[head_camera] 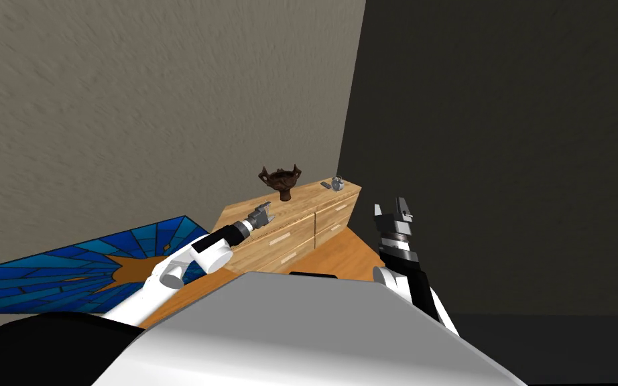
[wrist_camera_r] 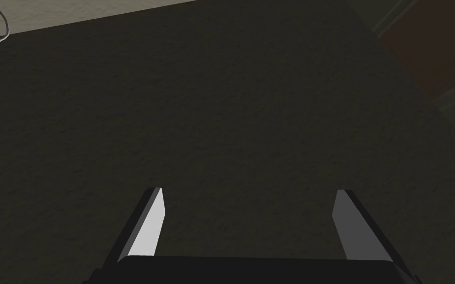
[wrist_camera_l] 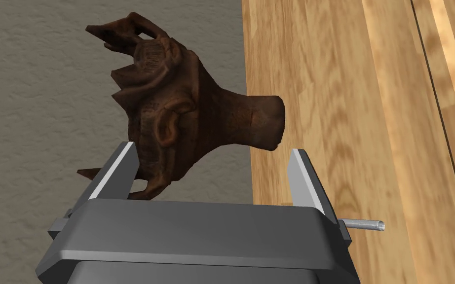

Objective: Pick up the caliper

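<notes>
Head view: indistinct dark item (head_camera: 326, 185) beside grey object (head_camera: 338, 183) on dresser (head_camera: 307, 193), far end; left jaws and right jaws spread

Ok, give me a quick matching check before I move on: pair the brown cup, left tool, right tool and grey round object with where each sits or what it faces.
1. brown cup
2. left tool
3. right tool
4. grey round object

a. open, facing the dark wall
b. far end of the wooden dresser, by the room's corner
c. open, aimed at the cup
d. mid dresser top, near the light wall

Pairs: 1-d, 2-c, 3-a, 4-b
</notes>
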